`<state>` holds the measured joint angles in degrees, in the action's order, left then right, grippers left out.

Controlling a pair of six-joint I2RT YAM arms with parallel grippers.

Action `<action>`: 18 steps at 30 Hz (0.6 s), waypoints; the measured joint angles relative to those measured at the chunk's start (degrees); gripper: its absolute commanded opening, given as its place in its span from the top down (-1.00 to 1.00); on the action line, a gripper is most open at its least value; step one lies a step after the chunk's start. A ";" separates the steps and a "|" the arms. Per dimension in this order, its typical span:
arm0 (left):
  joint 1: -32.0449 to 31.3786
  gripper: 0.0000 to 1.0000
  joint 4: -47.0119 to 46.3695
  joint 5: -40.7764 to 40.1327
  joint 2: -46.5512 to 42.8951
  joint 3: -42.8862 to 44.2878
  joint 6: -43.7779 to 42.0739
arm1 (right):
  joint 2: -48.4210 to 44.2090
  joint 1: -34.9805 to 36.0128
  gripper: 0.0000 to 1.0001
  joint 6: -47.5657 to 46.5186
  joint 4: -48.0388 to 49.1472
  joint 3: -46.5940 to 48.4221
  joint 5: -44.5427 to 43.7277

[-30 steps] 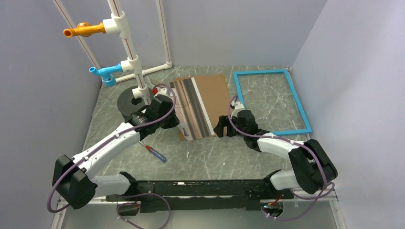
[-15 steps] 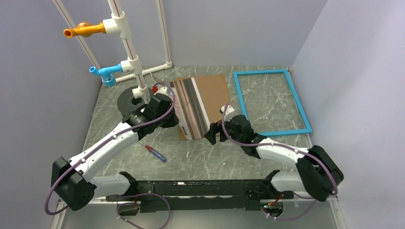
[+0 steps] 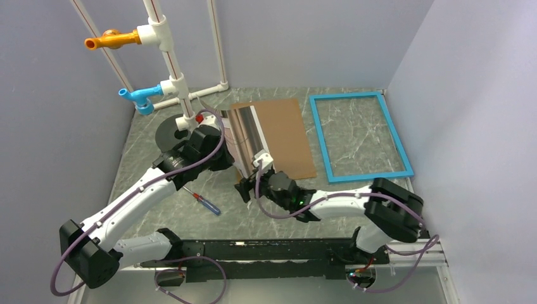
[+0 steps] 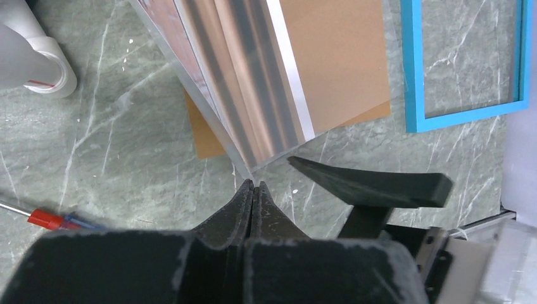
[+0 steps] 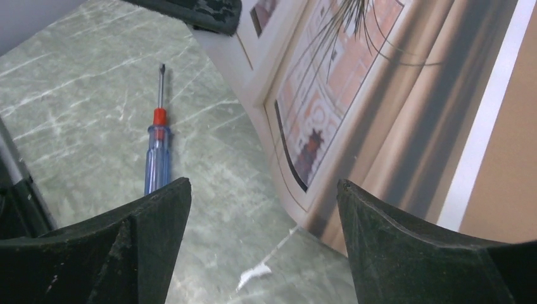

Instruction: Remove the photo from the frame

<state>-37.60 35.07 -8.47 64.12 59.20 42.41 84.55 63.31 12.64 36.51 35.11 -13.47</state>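
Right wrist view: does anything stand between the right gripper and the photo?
Nothing visible does. The photo has its curled edge straight ahead of the open jaws of the right gripper; the screwdriver lies off to the side.

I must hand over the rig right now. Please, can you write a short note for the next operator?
Left end effector: shut, seemingly pinching the photo at its near corner and holding it up in a curl.
Right end effector: open, facing the photo's curled edge, gripping nothing.
The frame lies flat and empty on the table, to the right of the brown backing board.
Done: the photo is out of the frame.
Left: probably to lift the photo off the board and set it down.
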 measured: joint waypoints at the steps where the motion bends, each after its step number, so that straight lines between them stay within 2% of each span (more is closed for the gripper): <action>1: 0.00 1.00 0.11 0.00 -0.20 0.00 -0.02 | 1.42 0.83 -0.62 -0.24 0.44 0.81 -1.36; 5: 0.00 1.00 0.24 0.02 -2.01 0.00 0.00 | 8.50 3.85 -0.37 -1.90 3.30 6.54 -7.93; 10: -0.04 1.00 0.37 0.20 -4.37 0.00 0.02 | 13.75 5.79 0.39 -3.21 4.39 12.72 -15.58; 13: -0.04 1.00 0.46 0.66 -5.35 0.00 0.02 | 14.53 6.25 0.71 -2.99 4.35 14.62 -18.78; 14: -0.04 0.93 0.48 0.81 -5.79 0.00 0.02 | 14.53 6.27 0.85 -2.78 4.39 14.82 -19.39; 15: -0.04 0.74 0.52 1.14 -6.32 0.00 0.02 | 14.53 6.27 0.99 -2.58 4.33 15.06 -19.74; 16: -0.04 0.52 0.55 1.40 -7.02 0.00 0.02 | 14.53 6.27 1.00 -2.19 4.04 15.37 -19.93; 18: -0.04 0.25 0.46 2.23 -8.48 0.00 -0.17 | 14.43 6.27 1.00 -1.46 3.32 16.02 -20.02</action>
<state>-37.65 35.53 -6.24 55.64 59.20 42.24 98.98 69.58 11.18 39.83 51.13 -33.50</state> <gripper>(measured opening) 0.193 0.019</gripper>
